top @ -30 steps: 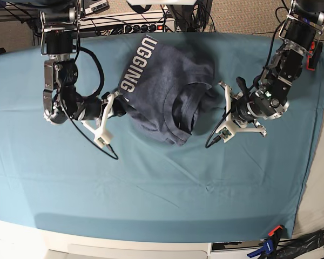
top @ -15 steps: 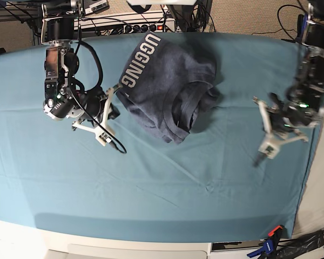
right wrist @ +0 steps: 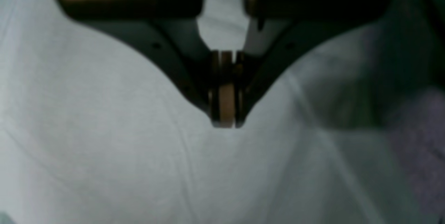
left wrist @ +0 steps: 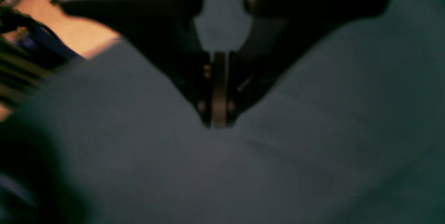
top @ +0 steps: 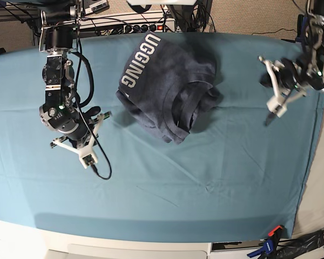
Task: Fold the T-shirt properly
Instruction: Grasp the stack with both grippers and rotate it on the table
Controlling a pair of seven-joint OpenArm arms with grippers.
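The blue-grey T-shirt lies bunched at the back middle of the table. Its white lettering faces up along the left edge and its collar is folded over near the front. My right gripper hangs left of the shirt, apart from it. In the right wrist view this gripper is shut on nothing, over bare cloth, with a dim edge of the T-shirt at the far right. My left gripper is well right of the shirt, near the table's right side. In the left wrist view it is shut and empty.
A teal table cloth covers the table, with a few creases at the front middle. Cables and a power strip run behind the back edge. A blue and red clamp grips the front right corner.
Both grippers have drawn away from the shirt. The left one swung out to the right and toward the back. The right one moved left and toward the front. The shirt stays put.
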